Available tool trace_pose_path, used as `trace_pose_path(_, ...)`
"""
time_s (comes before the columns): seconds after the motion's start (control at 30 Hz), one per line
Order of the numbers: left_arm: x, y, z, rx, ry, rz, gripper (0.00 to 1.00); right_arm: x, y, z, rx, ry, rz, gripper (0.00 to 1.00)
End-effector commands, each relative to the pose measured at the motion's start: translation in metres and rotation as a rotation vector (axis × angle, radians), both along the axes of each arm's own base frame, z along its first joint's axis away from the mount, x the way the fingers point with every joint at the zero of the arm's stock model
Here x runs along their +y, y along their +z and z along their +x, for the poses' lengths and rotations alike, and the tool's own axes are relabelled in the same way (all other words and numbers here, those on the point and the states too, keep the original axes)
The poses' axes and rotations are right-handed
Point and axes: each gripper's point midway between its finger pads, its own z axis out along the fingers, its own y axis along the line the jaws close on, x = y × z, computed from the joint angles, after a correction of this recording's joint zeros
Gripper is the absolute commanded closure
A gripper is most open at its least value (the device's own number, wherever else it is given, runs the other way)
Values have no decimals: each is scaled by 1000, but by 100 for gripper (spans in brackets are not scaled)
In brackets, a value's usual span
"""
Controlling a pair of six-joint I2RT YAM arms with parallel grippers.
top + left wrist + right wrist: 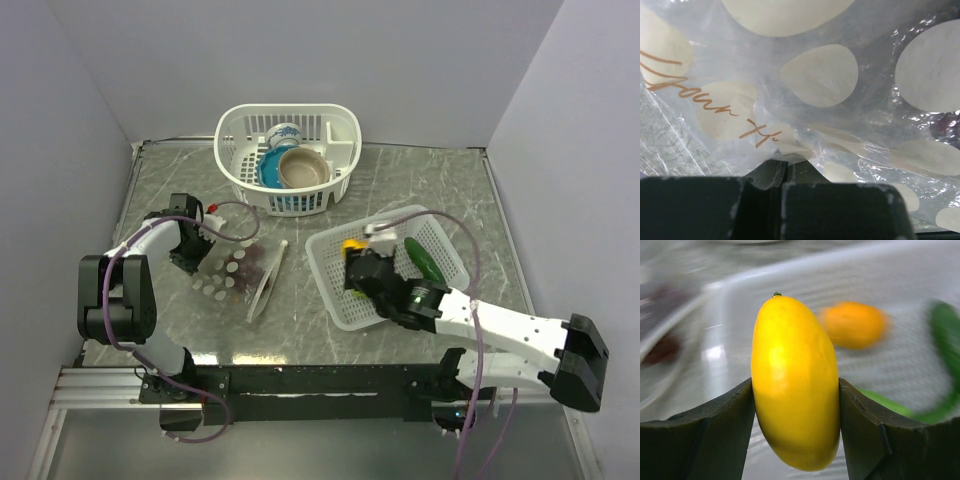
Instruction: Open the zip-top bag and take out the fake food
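Note:
The clear dotted zip-top bag [238, 270] lies on the table at left, its whitish zip strip [268, 283] on the right side, something dark purple inside. My left gripper [194, 245] is shut on the bag's far-left edge; in the left wrist view the film [820, 75] fills the frame above my closed fingers [765, 175]. My right gripper [352, 262] is shut on the yellow fruit [795, 385], holding it over the near white basket [330, 305]. An orange fruit [852, 324] and green cucumber-like pieces [424, 262] lie in that basket.
A second white mesh basket [232, 130] at the back holds a blue bowl [272, 172], a brown bowl [304, 168] and a patterned cup [283, 134]. Walls close in the table on the left, back and right.

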Motion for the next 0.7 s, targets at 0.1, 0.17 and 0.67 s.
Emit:
trace_pose_path(0.1,-3,13,11,-33,-10,-13,99,-86,-15,16,30,-392,-107,0)
trace_pose_path(0.17,-2,14,12,-36,-13,-12,99,-65,2,22,-14,-335,-121,0)
trace_pose_path(0.67,-2,15,8,-36,-23,-10,99,156,0,5,-57,322,-108,32)
